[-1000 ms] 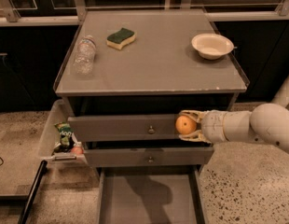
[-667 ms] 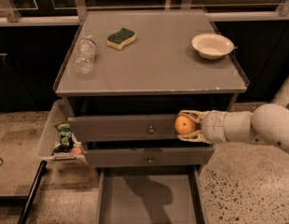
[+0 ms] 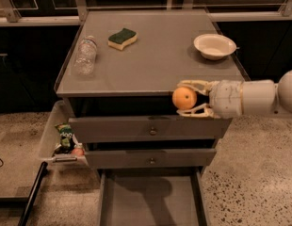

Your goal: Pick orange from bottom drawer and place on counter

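My gripper [image 3: 189,98] comes in from the right on a white arm and is shut on the orange [image 3: 184,98], a small round bright-orange fruit. It holds the orange in the air at the counter's front edge, above the top drawer's front. The counter [image 3: 155,62] is a flat grey cabinet top. The bottom drawer [image 3: 150,202] is pulled out below the two knobbed drawers, and its grey tray shows nothing inside.
On the counter lie a clear plastic bottle [image 3: 85,55] at the left, a green-and-yellow sponge [image 3: 122,37] at the back, and a white bowl [image 3: 214,46] at the right. A side bin [image 3: 61,140] on the cabinet's left holds snack packets and a small reddish item.
My gripper has lifted the orange from in front of the top drawer up to the level of the counter's front edge.
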Available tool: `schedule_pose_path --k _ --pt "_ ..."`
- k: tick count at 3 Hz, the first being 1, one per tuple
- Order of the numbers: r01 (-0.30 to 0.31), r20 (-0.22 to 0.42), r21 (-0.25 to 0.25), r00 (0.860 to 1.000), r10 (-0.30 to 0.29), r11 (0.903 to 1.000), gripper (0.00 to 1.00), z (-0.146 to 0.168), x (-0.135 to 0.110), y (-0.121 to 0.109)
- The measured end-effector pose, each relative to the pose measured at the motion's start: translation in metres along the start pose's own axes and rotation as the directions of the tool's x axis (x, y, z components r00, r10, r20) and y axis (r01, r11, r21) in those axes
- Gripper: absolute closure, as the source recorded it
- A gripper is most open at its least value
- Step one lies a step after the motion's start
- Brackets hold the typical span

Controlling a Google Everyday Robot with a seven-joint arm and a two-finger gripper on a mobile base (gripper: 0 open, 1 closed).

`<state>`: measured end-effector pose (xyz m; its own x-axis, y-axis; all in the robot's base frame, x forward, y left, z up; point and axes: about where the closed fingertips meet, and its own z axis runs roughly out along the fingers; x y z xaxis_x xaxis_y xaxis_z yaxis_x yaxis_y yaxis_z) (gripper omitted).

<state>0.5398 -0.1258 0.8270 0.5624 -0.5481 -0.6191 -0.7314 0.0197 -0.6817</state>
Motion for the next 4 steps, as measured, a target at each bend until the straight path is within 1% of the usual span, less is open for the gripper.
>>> schedule_pose_path --k 1,2,3,4 --pt "0.020 0.130 -0.031 0.991 -0.016 0.9993 1.00 -0.009 -0.046 -0.049" --pt "0.046 0.222 -0.054 0.974 -0.033 0.9975 1.00 0.001 -0.087 -0.104" --pt "0.045 0.222 -0.056 0.975 -0.032 0.9974 1.00 0.001 -0.087 -0.103" --pt "0.058 0.258 -0.075 0.965 -0.037 0.9955 1.00 0.020 -0.088 -0.113"
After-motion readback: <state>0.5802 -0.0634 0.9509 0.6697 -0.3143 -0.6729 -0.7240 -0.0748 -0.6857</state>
